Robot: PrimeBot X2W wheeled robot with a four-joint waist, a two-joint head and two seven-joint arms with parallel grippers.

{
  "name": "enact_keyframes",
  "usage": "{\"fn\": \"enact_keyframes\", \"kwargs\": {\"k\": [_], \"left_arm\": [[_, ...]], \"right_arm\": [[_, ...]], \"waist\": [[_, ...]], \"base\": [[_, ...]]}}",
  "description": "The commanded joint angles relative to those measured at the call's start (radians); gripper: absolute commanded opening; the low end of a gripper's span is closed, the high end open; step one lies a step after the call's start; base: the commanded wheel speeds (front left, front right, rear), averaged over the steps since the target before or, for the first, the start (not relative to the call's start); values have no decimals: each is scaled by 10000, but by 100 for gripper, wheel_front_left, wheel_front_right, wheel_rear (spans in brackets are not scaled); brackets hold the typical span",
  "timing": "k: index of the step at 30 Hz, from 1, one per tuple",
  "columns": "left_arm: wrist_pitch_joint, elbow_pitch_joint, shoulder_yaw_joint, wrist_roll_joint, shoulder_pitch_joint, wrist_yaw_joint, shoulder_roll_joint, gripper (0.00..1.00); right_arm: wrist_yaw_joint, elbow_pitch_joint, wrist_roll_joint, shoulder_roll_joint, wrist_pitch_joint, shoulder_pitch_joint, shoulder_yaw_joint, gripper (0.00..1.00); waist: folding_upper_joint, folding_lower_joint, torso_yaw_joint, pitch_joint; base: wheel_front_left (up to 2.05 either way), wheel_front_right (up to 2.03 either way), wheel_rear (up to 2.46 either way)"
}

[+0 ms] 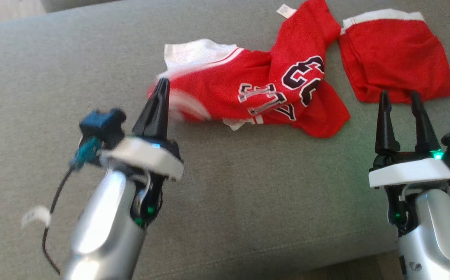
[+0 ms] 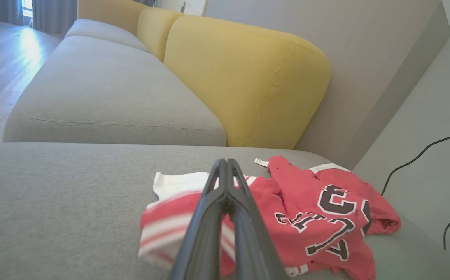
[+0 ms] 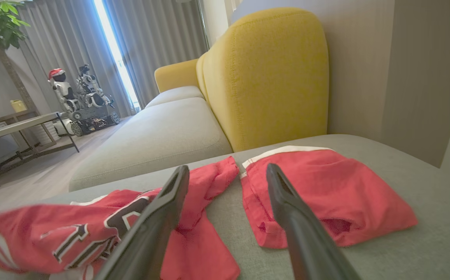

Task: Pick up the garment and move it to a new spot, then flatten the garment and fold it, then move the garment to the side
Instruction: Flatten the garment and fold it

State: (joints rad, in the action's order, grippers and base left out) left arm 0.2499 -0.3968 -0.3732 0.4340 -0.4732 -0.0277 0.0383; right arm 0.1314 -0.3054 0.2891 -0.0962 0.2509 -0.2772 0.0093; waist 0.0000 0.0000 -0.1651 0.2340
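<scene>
The garment [image 1: 256,93] is a red jersey with dark letters and white trim, lying crumpled on the grey sofa cushion [image 1: 248,194]. My left gripper [image 1: 162,82] is at its left striped edge with the jaws pressed together, and the fabric there is blurred. In the left wrist view the closed left gripper [image 2: 226,162] stands over the striped hem of the garment [image 2: 318,217]. My right gripper [image 1: 400,95] is open just in front of a second red piece. In the right wrist view its spread fingers [image 3: 162,217] frame the gap between the garment [image 3: 73,233] and that piece.
Red shorts [image 1: 396,54] with a white waistband lie flat at the back right, close beside the jersey. A yellow backrest [image 2: 248,77] rises behind the cushion. A black cable [image 2: 423,151] runs down the wall at the right.
</scene>
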Motion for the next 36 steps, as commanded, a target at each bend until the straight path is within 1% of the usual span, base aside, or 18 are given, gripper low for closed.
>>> {"fn": "enact_keyframes", "kwargs": {"k": [1,9,12,14,17,18,23,27,30,33,36], "left_arm": [[116,631,432,-177,155,-63,121,0],[117,3514,922,-1245,1614,-274,120,0],[117,4597,1046,-1501,1726,-275,120,0],[117,5036,1059,-1697,1634,-290,126,0],[-127,4808,897,-1879,1346,-376,303,0],[-240,4555,876,-1842,1170,-415,348,0],[-110,3908,903,-1460,1162,-328,265,0],[36,3425,990,-773,1372,-122,170,0],[94,3025,1144,-403,1562,133,141,0],[111,2741,1428,-198,1826,375,129,0],[114,2620,1657,41,2207,527,124,0]], "right_arm": [[-7,256,-84,58,106,-111,180,100],[-7,191,-167,91,107,133,55,100],[-7,274,-166,118,108,92,50,100],[-7,305,-153,141,108,74,102,100],[-7,263,-132,175,108,20,251,100],[-7,248,-104,208,108,-91,435,100],[-7,411,39,271,108,-148,406,100],[-7,583,24,243,108,5,351,100],[-7,708,12,201,108,111,359,100],[-7,864,0,154,108,217,420,100],[-7,954,-59,89,108,351,489,100]], "waist": [[0,0,226,-249],[0,0,744,-725],[0,0,787,-608],[0,0,758,-501],[0,0,586,-336],[0,0,376,-207],[0,0,171,-101],[0,0,302,-169],[0,0,458,-281],[0,0,616,-410],[0,0,752,-546]], "base": [[0,0,0],[0,0,0],[0,0,0],[0,0,0],[0,0,0],[0,0,0],[0,0,0],[0,0,0],[0,0,0],[0,0,0],[0,0,0]]}}
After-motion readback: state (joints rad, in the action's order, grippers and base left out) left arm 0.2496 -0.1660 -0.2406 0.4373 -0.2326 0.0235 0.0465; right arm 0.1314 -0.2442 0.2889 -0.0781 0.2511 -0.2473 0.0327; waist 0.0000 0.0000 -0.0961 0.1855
